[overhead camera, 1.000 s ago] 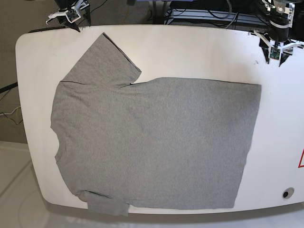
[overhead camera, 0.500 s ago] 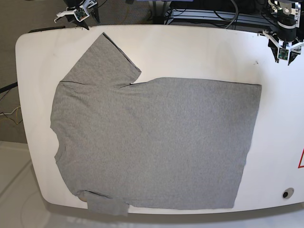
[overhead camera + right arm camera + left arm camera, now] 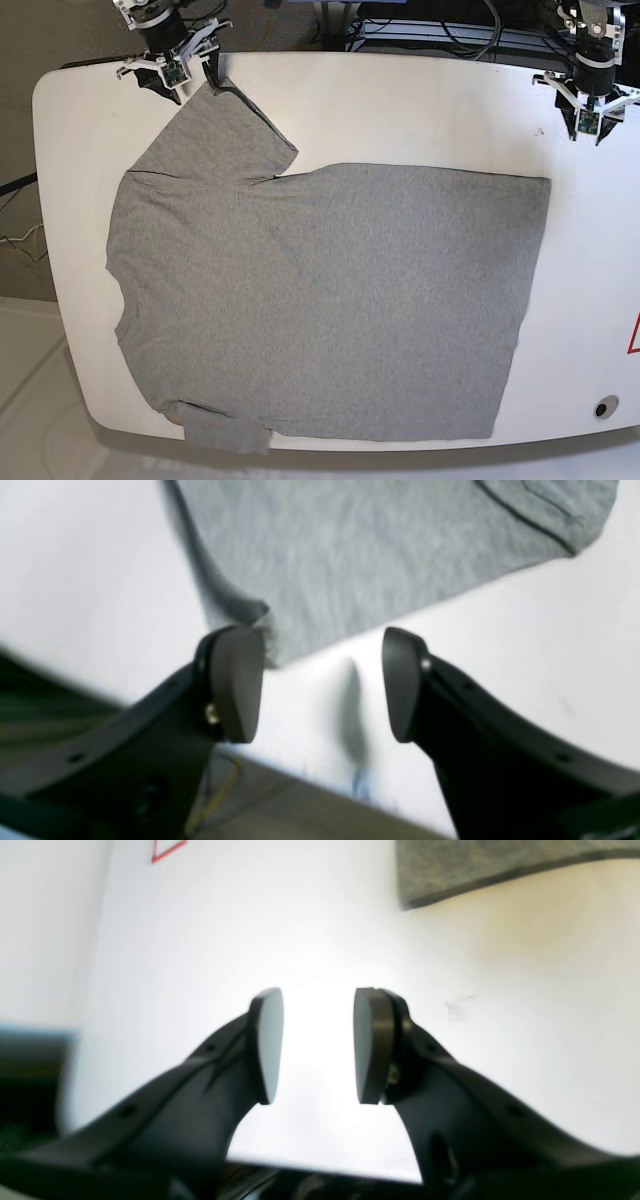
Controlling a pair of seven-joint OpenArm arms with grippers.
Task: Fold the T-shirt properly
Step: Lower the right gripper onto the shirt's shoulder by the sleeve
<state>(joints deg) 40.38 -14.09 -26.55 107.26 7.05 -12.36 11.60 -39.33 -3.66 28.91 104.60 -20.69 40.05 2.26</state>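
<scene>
Lying flat and plain side up, the T-shirt (image 3: 320, 300) covers most of the white table (image 3: 420, 110), its hem toward the right edge and its collar end toward the left edge. That leaves both sleeves free at the near and far edges, which suits a fold that starts from a sleeve. The right gripper (image 3: 320, 685) sits at the table's far-left corner, jaws wide apart and empty, straddling the tip of the far sleeve (image 3: 215, 120); one pad is just beside the sleeve's corner, seemingly lined up to pinch it. The left gripper (image 3: 315, 1045) hangs over bare table at the far-right corner, jaws moderately apart, holding nothing, near the shirt's far hem corner (image 3: 415, 895), probably waiting to take it.
</scene>
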